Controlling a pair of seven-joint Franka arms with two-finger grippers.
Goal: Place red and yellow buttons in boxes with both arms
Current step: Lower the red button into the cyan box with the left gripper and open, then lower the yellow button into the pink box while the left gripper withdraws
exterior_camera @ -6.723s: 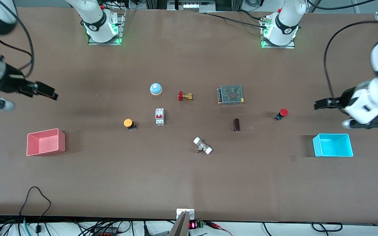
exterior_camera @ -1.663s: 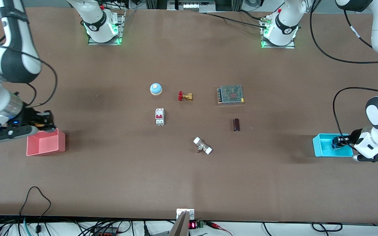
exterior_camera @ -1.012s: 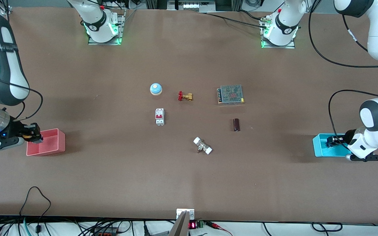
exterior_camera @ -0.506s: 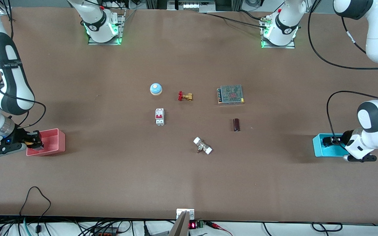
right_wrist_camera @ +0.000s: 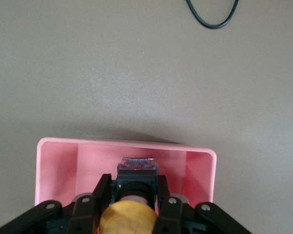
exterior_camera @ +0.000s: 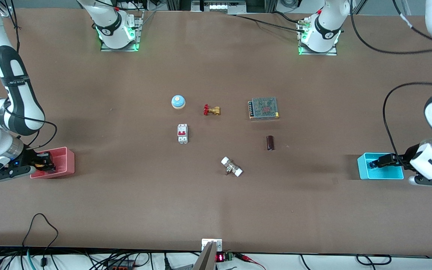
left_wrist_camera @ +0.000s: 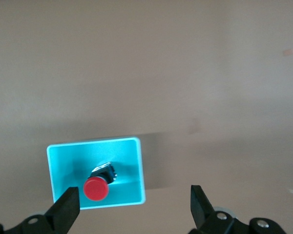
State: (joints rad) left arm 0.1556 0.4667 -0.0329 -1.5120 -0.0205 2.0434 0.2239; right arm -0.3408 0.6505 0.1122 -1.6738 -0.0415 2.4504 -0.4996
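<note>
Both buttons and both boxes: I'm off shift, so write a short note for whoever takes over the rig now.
Left gripper: open over the cyan box; the red button lies inside it, released.
Right gripper: shut on the yellow button, low in the pink box.
Done: red button boxed.
Left: release the yellow button into the pink box, then probably lift both arms clear.

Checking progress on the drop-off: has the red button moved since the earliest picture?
Yes. The red button now lies in the cyan box, no longer on the table near the power supply.
</note>
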